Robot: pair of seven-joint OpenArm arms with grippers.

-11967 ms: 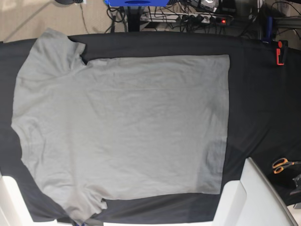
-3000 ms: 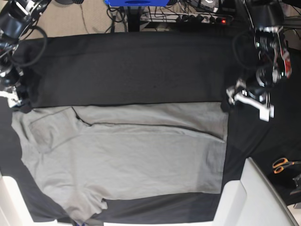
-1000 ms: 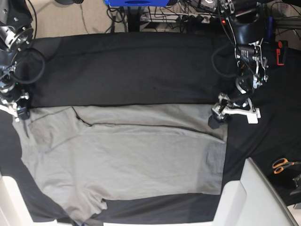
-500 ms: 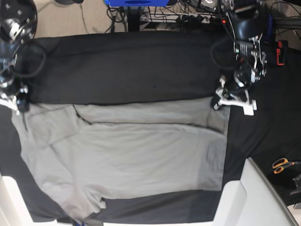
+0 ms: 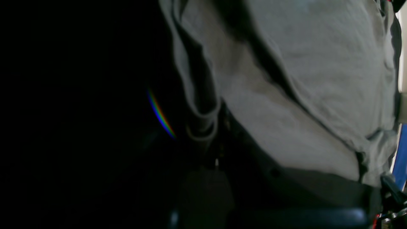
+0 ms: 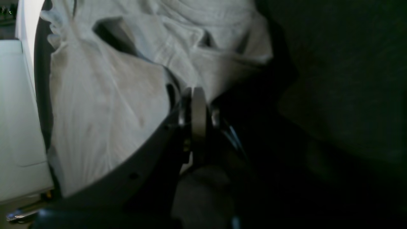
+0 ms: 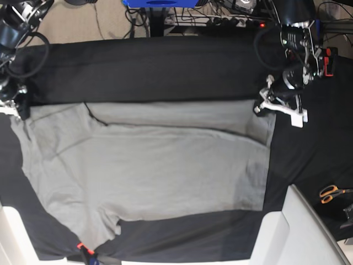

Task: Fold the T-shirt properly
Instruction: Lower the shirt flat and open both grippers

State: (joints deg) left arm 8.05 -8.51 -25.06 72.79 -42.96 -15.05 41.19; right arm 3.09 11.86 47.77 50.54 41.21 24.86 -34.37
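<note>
2 black arms (image 7: 295, 33), looped cables, white-fingered gripper (image 7: 265, 105).

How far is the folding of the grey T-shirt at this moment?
Done: the far long edge of the T-shirt already lies folded over the body, one layer on another. In hand: the left gripper and the right gripper, jaws shut, each pinch one end of that folded edge. Left: the near sleeve and the near edge lie flat and unfolded on the black cloth, and the shirt is at full length.

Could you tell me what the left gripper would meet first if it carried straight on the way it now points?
Most likely only more of the T-shirt: the left gripper is shut on its corner, and grey fabric fills the wrist view ahead. Beneath lies the black cloth; depth is unclear.
</note>
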